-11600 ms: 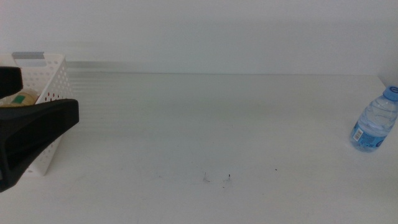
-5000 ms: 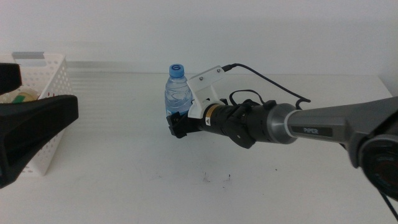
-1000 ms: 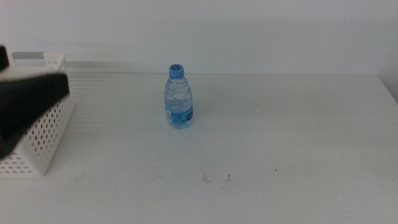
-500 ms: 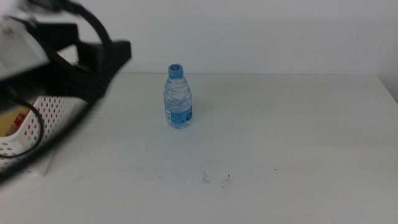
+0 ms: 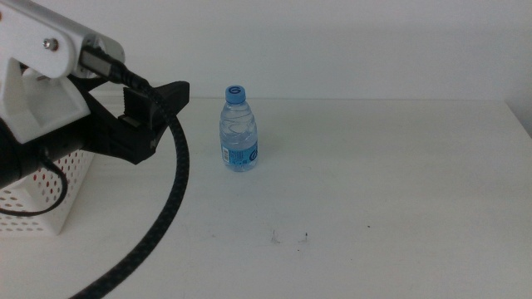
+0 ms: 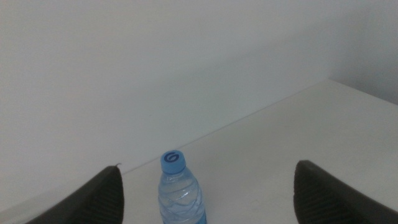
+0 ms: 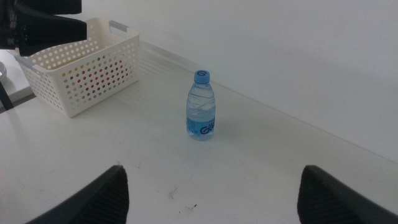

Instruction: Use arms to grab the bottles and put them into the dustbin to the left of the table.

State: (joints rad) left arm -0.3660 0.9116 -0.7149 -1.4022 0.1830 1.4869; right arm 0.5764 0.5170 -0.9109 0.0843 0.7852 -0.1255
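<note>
Upright, water bottle (image 5: 238,129) stands alone — left gripper (image 5: 162,104) near, jaws spread.

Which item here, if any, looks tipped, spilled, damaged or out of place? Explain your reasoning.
Nothing stands out. The water bottle stands upright and capped on the table, with no spill around it. The dustbin sits level at the table's left. The left gripper is open beside the bottle; the right gripper waits, open.

A bare white wall (image 5: 357,41) fills the upper half of the frame before me, unmarked from edge to edge. A few small dark specks (image 5: 304,238) dot the lower centre. At the far left of my right wrist view, a thin dark rod (image 7: 6,94) slants, cut off by the edge.
</note>
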